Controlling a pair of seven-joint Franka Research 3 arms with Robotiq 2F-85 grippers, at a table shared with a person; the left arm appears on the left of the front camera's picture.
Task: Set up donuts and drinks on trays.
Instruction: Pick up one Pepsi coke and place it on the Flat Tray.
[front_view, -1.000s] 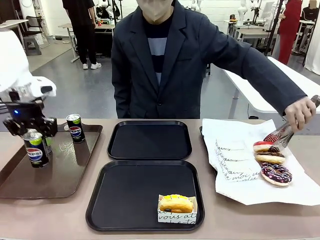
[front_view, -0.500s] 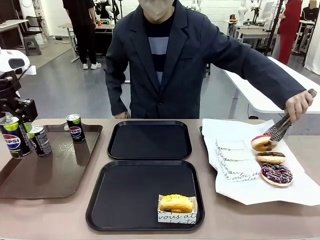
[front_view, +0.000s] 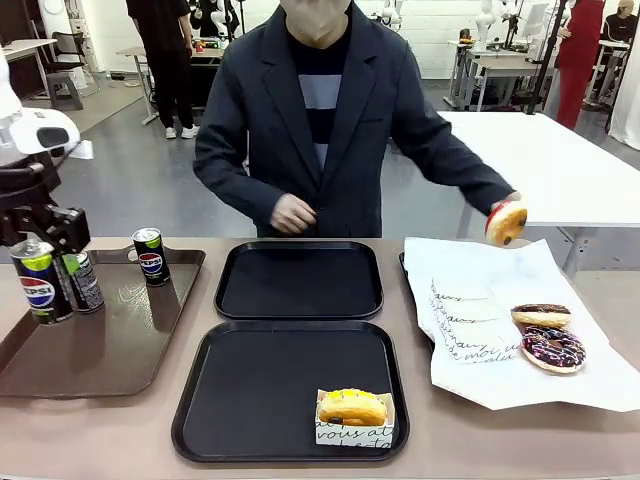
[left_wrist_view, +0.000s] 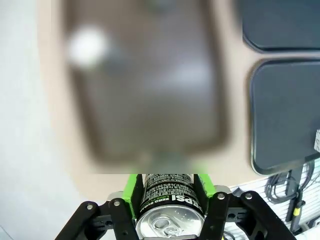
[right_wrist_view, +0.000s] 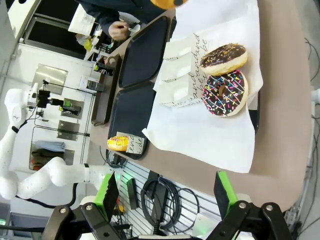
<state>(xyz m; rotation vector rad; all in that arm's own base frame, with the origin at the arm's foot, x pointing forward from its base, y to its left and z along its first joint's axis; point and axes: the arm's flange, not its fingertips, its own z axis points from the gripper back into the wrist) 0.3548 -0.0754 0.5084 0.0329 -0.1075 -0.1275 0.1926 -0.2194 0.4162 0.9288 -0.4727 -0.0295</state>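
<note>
over the left rim of the brown tray (front_view: 110, 350), the left arm comes in from the side with its wrist turned straight down, and the left gripper (front_view: 36, 262) hangs vertical, its green pads clamped on the sides of an upright pepsi can (front_view: 38, 288) lifted clear of the tray; in the wrist view the can's silver lid (left_wrist_view: 167, 225) sits between the fingers. two more cans (front_view: 150, 255) stand on the brown tray. the right gripper (right_wrist_view: 167, 195) has its jaws wide apart, with nothing between them, off the table edge near the white paper (right_wrist_view: 210, 135). a yellow donut (front_view: 352, 406) lies on its paper in the near black tray (front_view: 260, 390); the far black tray (front_view: 300, 280) is behind it. at the end of the person's outstretched arm (front_view: 450, 165) a red-topped donut (front_view: 507, 222) is raised above the paper, where two chocolate donuts (front_view: 548, 335) lie.
</note>
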